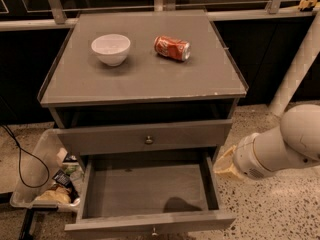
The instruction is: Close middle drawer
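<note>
Camera view, right of centre: tan tool (226,165) at the end of a thick white robot arm (280,149), low over the speckled floor (280,214), just beside the right wall of the wide shallow grey wooden middle drawer (150,191); contact not discernible. State of the tool: shut.

Leftward from there: middle drawer pulled far out toward the bottom edge of the frame, bare inside, with a small round metal knob (154,231) on the low front panel at bottom centre. Directly above: taller-fronted grey drawer (145,136), drawn out only slightly. Higher up: flat grey bench (150,81) carrying a round white bowl (111,48) at upper left and a red drink can (172,48) on its side, near the bowl but apart. Lower left: clear plastic bin (30,184) of clutter, close to the drawer's left front corner.

Likely trouble from here:
- Pressing from the side rather than on the front panel, so racking the drawer in its runners and jamming it half shut.
- Pushing at the right corner only, with the same result.
- Riding too high and snagging under the taller front.
- Shoving hard, jolting the bench and setting the can rolling.
</note>
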`<state>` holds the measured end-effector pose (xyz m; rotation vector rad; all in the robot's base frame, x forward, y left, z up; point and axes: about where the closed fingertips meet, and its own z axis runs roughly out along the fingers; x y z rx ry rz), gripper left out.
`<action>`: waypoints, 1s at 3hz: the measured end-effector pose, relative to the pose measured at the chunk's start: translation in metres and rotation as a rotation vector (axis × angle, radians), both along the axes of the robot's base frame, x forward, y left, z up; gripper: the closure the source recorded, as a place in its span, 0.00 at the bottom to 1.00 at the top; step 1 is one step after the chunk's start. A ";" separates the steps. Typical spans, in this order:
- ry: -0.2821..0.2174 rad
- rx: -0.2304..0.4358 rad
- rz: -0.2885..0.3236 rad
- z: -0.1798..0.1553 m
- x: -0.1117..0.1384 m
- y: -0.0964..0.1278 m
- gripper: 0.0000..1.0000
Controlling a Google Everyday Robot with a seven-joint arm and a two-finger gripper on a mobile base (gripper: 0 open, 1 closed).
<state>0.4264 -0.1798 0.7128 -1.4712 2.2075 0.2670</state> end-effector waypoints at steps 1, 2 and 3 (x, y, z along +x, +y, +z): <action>0.004 0.000 0.002 0.000 -0.001 0.000 1.00; 0.040 0.044 0.024 -0.027 -0.013 0.020 1.00; 0.055 0.116 0.044 -0.068 -0.023 0.044 1.00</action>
